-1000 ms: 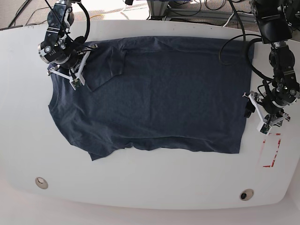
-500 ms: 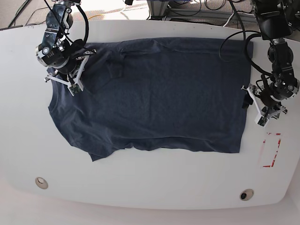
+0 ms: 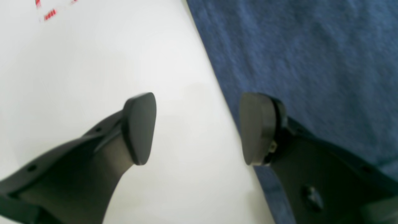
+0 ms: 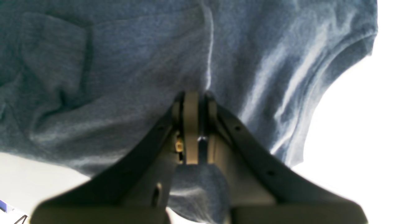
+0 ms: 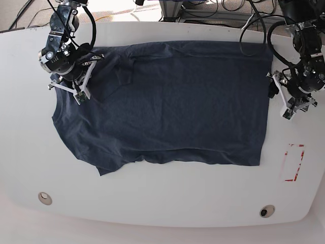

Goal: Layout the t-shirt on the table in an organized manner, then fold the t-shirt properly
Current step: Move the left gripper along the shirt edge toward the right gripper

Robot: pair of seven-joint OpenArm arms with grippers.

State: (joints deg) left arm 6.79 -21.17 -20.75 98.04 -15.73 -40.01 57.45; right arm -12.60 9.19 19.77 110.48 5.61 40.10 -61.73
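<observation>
Nearest the front edge of the table (image 5: 162, 203), two small grommet holes (image 5: 44, 197) are set toward either front corner, and a red rectangle outline (image 5: 293, 162) is marked near the right edge. Beyond them the t-shirt (image 5: 167, 107) is spread almost flat across the middle of the tabletop, its hem lying parallel to the right edge and its neck end toward the left edge. The front sleeve is turned under and rumpled, so the layout is judged unfinished.

Farther back, at the hem, the left gripper (image 5: 287, 99) is held with its jaws wide apart and nothing between them; in the left wrist view one finger is over bare table and the other over cloth, apparently so that the hem can be taken. Whether the cloth is touched cannot be told.

Toward the far left corner, the right gripper (image 5: 76, 86) is clamped narrowly on a pinch of the t-shirt near the shoulder, probably so that the folded rear sleeve can be drawn out flat.
</observation>
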